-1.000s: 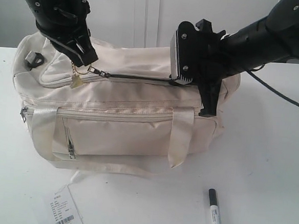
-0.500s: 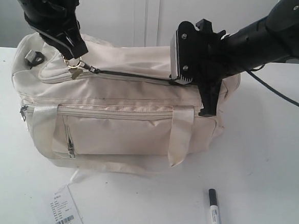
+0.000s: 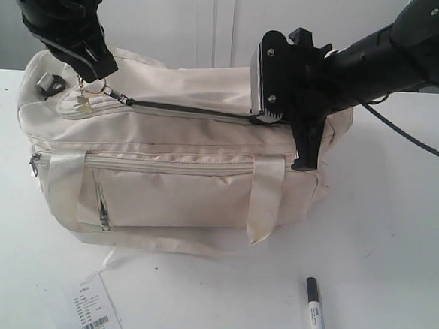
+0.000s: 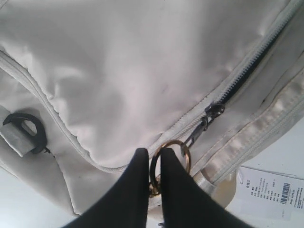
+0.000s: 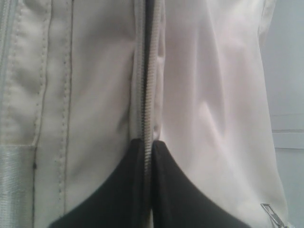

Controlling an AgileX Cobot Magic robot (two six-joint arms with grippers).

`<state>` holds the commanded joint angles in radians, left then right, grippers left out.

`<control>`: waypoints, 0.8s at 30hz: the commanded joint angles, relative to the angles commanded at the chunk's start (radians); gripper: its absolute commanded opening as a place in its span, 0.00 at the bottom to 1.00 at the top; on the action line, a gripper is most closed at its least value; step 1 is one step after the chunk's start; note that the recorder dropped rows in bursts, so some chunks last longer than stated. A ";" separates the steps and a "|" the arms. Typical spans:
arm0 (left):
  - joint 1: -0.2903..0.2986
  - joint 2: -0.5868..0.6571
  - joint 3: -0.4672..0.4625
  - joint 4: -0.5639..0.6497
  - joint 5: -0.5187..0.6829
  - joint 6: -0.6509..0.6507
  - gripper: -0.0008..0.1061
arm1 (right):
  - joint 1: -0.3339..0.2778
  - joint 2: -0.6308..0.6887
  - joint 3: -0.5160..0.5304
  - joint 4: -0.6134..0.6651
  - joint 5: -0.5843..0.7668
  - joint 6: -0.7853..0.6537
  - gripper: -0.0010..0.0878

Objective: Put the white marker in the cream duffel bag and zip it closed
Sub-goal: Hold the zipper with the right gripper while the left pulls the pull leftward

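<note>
The cream duffel bag (image 3: 172, 191) lies on the white table. Its top zipper (image 3: 193, 111) shows as a dark open slit from the slider (image 3: 123, 97) to the right end. My left gripper (image 3: 96, 77) is above the bag's left end. It is shut on the brass pull ring (image 4: 184, 148), which sits between its black fingers (image 4: 137, 171); the slider (image 4: 213, 110) hangs off the ring. My right gripper (image 3: 268, 117) is shut on the zipper seam (image 5: 148, 95) at the bag's right end. The white marker (image 3: 315, 314) with its black cap lies on the table in front, apart from both grippers.
A paper barcode tag (image 3: 96, 310) lies on the table in front of the bag's left part. A black clip (image 3: 50, 86) sits on the bag's left end. A strap loop (image 3: 264, 201) hangs down the bag's front. The right arm's cable (image 3: 417, 144) runs off to the right.
My left gripper has moved left and slightly up with the pull ring, dragging the slider left along the bag's top; the dark slit has grown longer. The right gripper has stayed put.
</note>
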<state>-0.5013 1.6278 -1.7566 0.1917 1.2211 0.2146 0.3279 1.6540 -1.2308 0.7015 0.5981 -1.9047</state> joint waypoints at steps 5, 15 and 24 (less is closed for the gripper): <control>0.000 0.000 0.000 0.022 0.000 0.000 0.01 | 0.000 0.000 0.000 0.000 0.000 0.002 0.01; 0.000 0.000 0.000 0.048 0.000 0.000 0.01 | 0.000 0.000 0.000 0.000 0.000 0.002 0.01; 0.000 0.000 0.000 0.104 0.000 0.002 0.01 | 0.000 0.000 0.000 0.000 0.000 0.002 0.01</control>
<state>-0.5013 1.6278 -1.7566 0.2959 1.2211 0.2167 0.3279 1.6540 -1.2308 0.7015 0.5981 -1.9027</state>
